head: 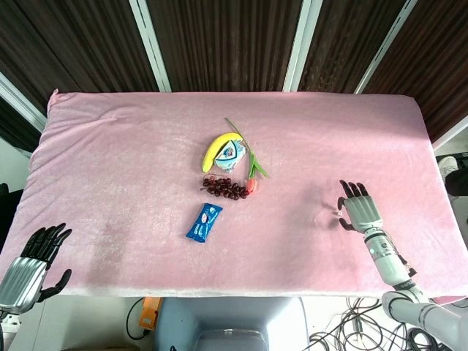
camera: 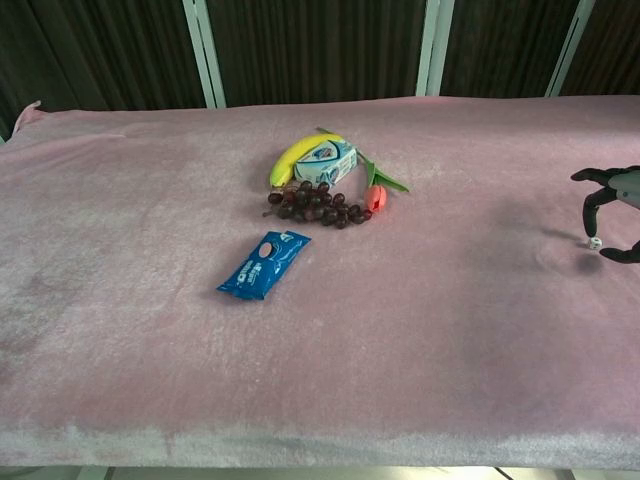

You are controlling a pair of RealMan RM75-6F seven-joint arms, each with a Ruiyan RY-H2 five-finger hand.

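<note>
Left hand (head: 33,263) hangs off the table's 7 o'clock corner, fingers apart, empty. Right hand (head: 360,207), fingers spread, hovers at 4 o'clock over a tiny white die (camera: 595,243) — likely light, hard, slippery — best pinched by opposite faces.

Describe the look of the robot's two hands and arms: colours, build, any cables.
Both hands have dark grey to black fingers and a silver-grey ribbed metal back: the left hand at the lower left, the right hand at the right. The right forearm is silver-white, built of ringed segments with dark joints. Loose cables lie on the floor beneath it.
</note>
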